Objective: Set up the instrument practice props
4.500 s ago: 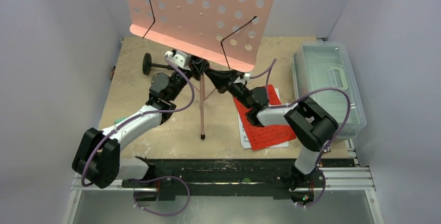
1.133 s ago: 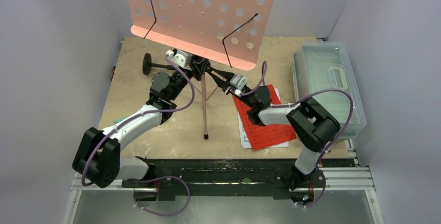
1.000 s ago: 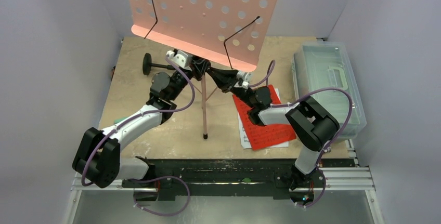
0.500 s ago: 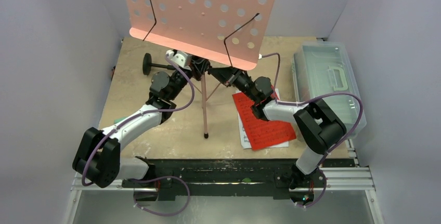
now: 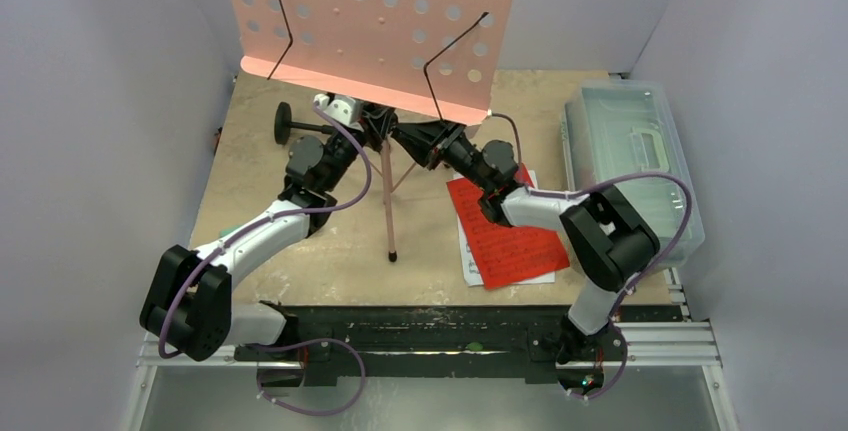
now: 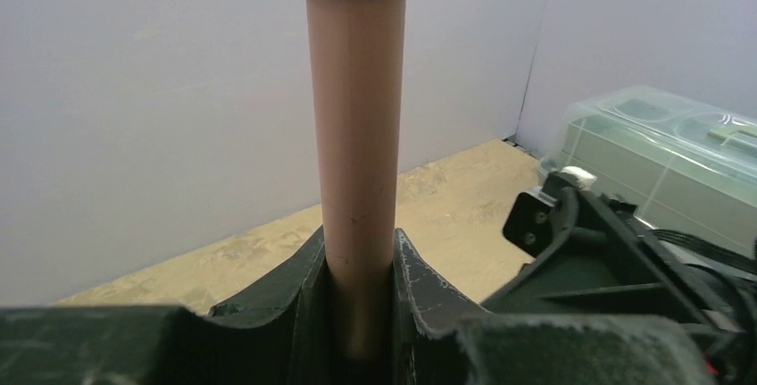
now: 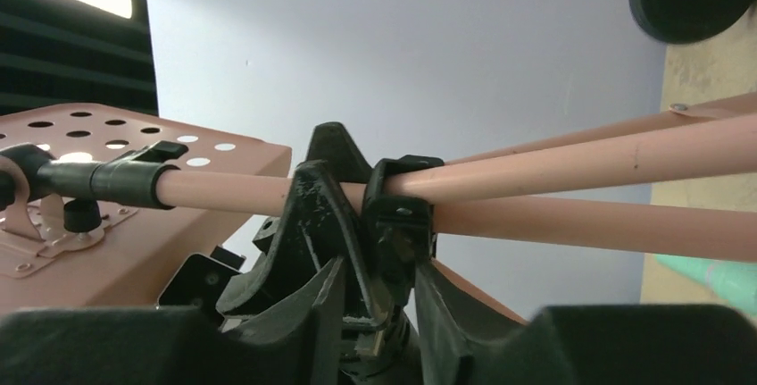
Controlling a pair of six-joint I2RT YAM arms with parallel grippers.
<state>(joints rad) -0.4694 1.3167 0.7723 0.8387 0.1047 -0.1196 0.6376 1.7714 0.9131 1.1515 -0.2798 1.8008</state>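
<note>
The pink perforated music stand point(image 5: 380, 21) stands at the back middle, one leg ending at a foot near the front. My left gripper point(image 5: 366, 127) is shut on its pink pole point(image 6: 355, 135), just below a black cap. My right gripper point(image 5: 418, 137) meets it from the right, its jaws opening around the black leg collar point(image 7: 399, 202) on the pole. Red and white sheet-music pages point(image 5: 510, 241) lie flat under my right arm. The small black round-base stand point(image 5: 285, 123) lies at the back left. A teal tube point(image 5: 228, 231) peeks out under my left arm.
A clear plastic lidded box point(image 5: 630, 161) stands along the right edge; it also shows in the left wrist view point(image 6: 661, 144). Grey walls close in the back and both sides. The stand's spread legs point(image 7: 625, 153) cross the table's middle.
The stand's desk has shifted left and its front foot moved slightly left. My right wrist has turned. The left arm has barely moved.
</note>
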